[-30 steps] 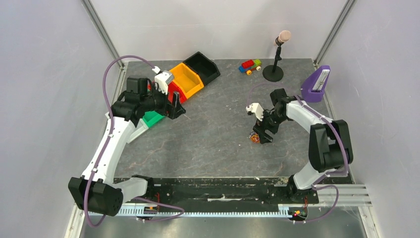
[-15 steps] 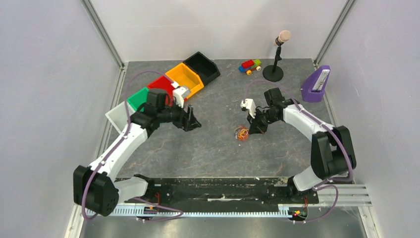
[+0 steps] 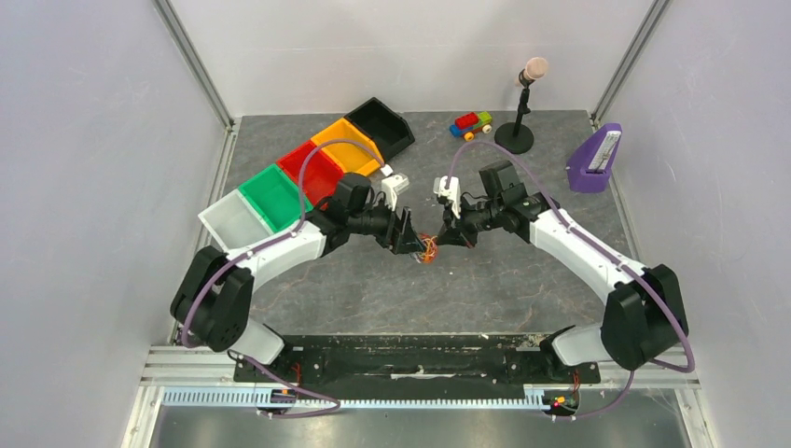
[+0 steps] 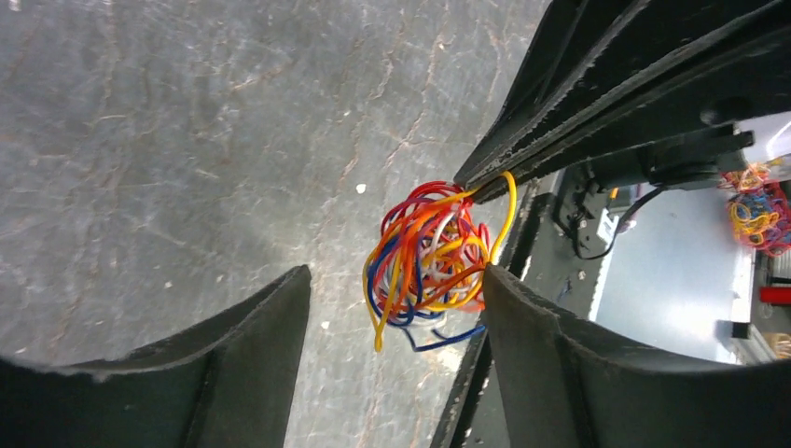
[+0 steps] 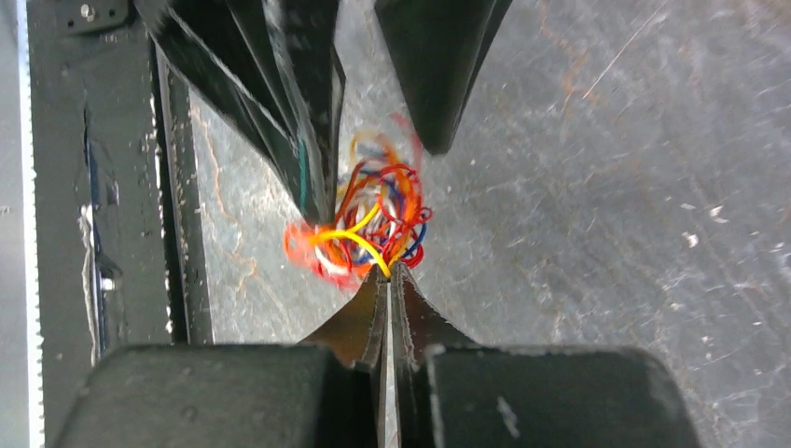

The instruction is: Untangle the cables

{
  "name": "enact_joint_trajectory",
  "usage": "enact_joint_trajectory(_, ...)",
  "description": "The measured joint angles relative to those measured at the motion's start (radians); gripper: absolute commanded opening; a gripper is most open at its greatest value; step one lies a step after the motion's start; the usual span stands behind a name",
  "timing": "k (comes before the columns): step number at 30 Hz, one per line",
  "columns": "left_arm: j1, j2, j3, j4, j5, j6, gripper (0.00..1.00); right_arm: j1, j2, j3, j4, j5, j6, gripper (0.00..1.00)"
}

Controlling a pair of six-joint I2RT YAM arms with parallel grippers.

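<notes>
- Both my arms reach forward and bend inward over the grey table (image 3: 354, 289), elbows out to the sides, so the two wrists meet nose to nose
- My right gripper (image 5: 387, 273) is pressed tight, its fingers flat against each other with no gap between them
- It grips the cables (image 5: 368, 229): a yellow strand is pinched at the very tip of those fingers
- The cables are a small tangled ball of red, orange, yellow, blue and white wire, bunched just ahead of my right fingertips
- My left gripper (image 4: 396, 273) stands wide and grips nothing, one finger on each side of the ball
- The ball lies against one left finger and clear of the other
- My left fingers point toward my right fingertips, the two tools close together around the ball
- The ball hangs above the table
</notes>
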Motion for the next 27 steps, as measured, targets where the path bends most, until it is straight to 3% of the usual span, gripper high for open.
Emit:
enact_joint_trajectory(2,-0.011,0.019,0.000,0.023,0.013,-0.021,0.38,0.002,-0.015,-0.003,0.040,-0.002,0.032,0.00)
enact_joint_trajectory(4,-0.014,0.039,-0.001,0.043,0.019,-0.045,0.05,0.002,-0.035,-0.015,0.084,-0.001,0.064,0.00)
enact_joint_trajectory(10,0.065,-0.002,-0.061,0.041,0.055,-0.073,0.02,-0.050,-0.108,-0.100,0.169,0.051,0.144,0.00)
enact_joint_trajectory(16,0.217,-0.192,-0.127,-0.096,0.066,0.000,0.02,-0.267,-0.111,-0.144,0.191,0.093,0.200,0.00)
enact_joint_trajectory(21,0.337,-0.270,-0.139,-0.210,0.082,0.080,0.02,-0.324,-0.110,-0.144,0.196,0.121,0.206,0.00)
enact_joint_trajectory(27,0.406,-0.282,-0.140,-0.308,0.076,0.151,0.02,-0.410,-0.077,-0.144,0.174,0.167,0.183,0.00)
